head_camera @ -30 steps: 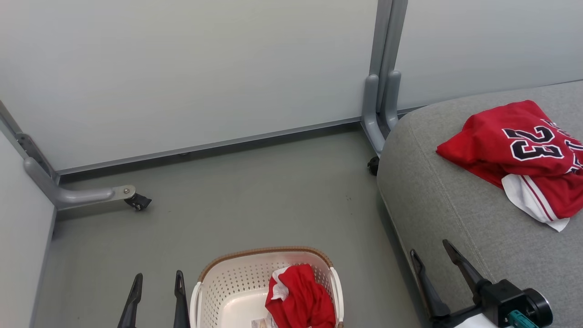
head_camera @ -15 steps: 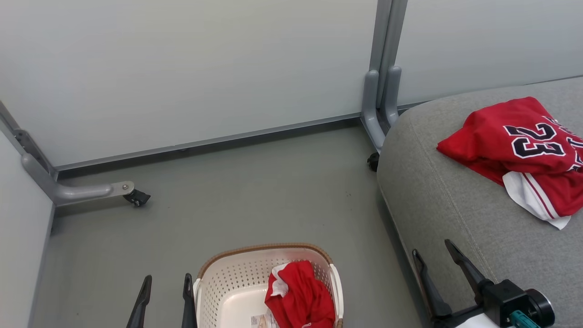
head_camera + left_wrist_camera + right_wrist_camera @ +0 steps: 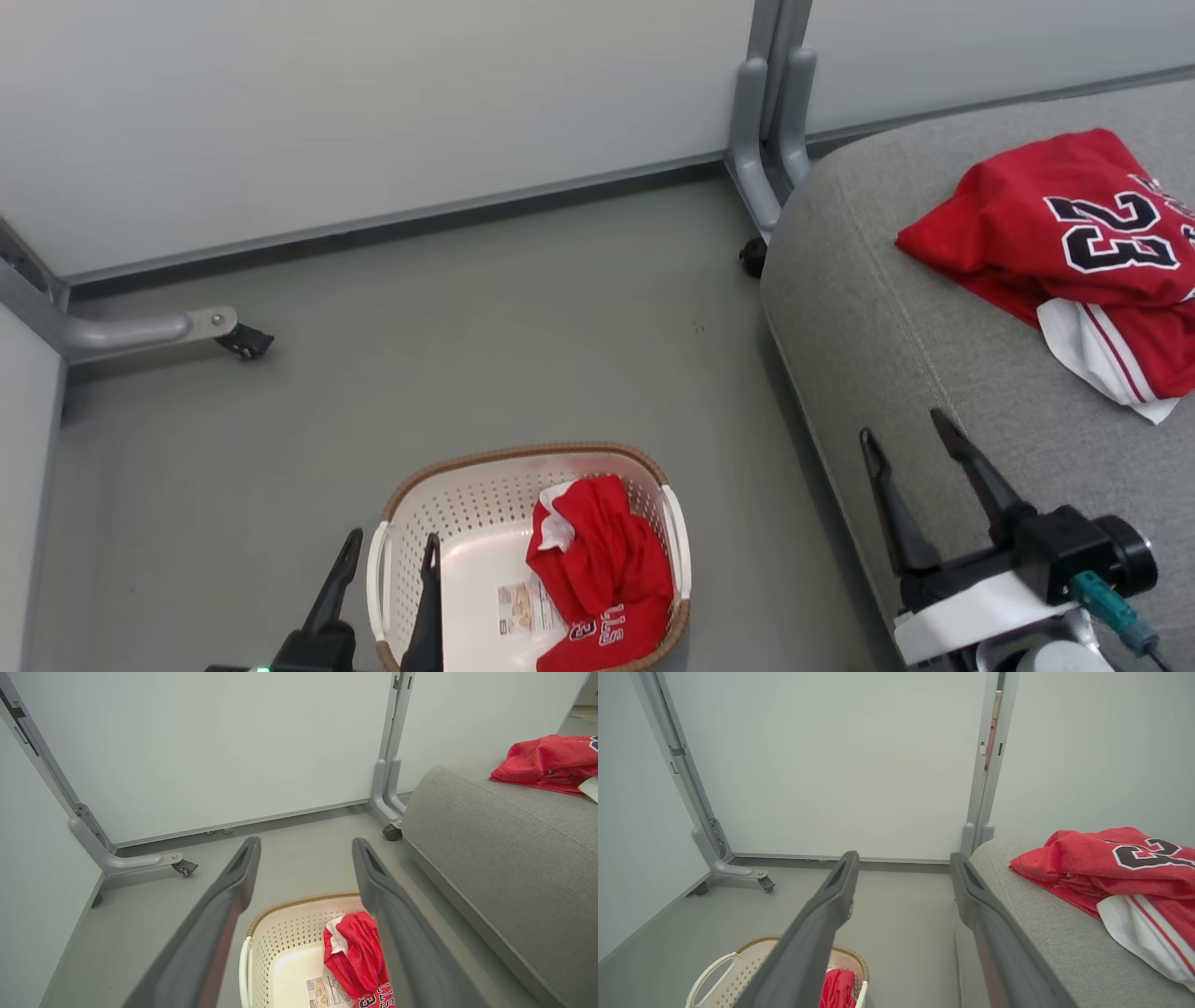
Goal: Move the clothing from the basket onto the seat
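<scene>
The cream perforated basket (image 3: 504, 455) with a brown rim stands on the floor, holding a crumpled piece of red clothing (image 3: 602, 560) on its right side beside a label sticker. A red number 23 jersey (image 3: 1064, 233) lies on the grey seat (image 3: 934, 373) at the right. My left gripper (image 3: 392, 541) is open over the basket's left edge, its jaws empty. In the left wrist view the left gripper (image 3: 306, 842) frames the basket (image 3: 289, 903) and clothing (image 3: 352, 952). My right gripper (image 3: 903, 425) is open and empty over the seat's front edge; the right gripper (image 3: 901, 856) points towards the wall.
Pale partition panels close off the back and left. Their grey feet with casters (image 3: 245, 341) (image 3: 752, 257) rest on the grey floor (image 3: 523, 327). The seat's rounded corner stands close to the basket's right.
The camera has tilted down, so the whole picture has shifted up and more of the basket shows. My left gripper has come rightward over the basket's left edge. Both grippers stay open.
</scene>
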Tool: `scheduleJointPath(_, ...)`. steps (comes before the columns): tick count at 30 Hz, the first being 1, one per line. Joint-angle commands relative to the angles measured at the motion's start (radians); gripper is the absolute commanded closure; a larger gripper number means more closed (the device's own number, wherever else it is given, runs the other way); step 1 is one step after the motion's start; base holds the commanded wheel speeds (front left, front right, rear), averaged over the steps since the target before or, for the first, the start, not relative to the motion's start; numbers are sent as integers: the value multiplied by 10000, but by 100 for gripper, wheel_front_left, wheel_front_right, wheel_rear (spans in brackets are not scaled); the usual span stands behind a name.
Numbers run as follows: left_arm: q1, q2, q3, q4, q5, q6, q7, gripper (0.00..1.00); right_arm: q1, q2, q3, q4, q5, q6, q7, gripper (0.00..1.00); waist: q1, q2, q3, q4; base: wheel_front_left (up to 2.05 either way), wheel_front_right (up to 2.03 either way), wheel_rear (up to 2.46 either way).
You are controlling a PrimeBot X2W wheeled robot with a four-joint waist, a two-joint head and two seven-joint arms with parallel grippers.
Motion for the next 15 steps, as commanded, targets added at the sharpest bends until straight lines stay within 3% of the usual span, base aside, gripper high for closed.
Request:
scheduleJointPath(1,-512,9,-58,181,90,-125,-4,0,-297,2,-185,-114,-91,-14,-16,0,0,0,1109,-161,0,0,0)
scheduleJointPath(5,-1652,11,-386,749,372,-480,-4,0,-771,61,-514,-403,-192,-14,-16,0,0,0,2312,-74,0,0,0)
scheduleJointPath(15,-4464,24,-1378,3202,-129,-997,-6,0,-1937,30,-1158,-1042,-470,-14,-16,0,0,0,4788,46,0,0,0)
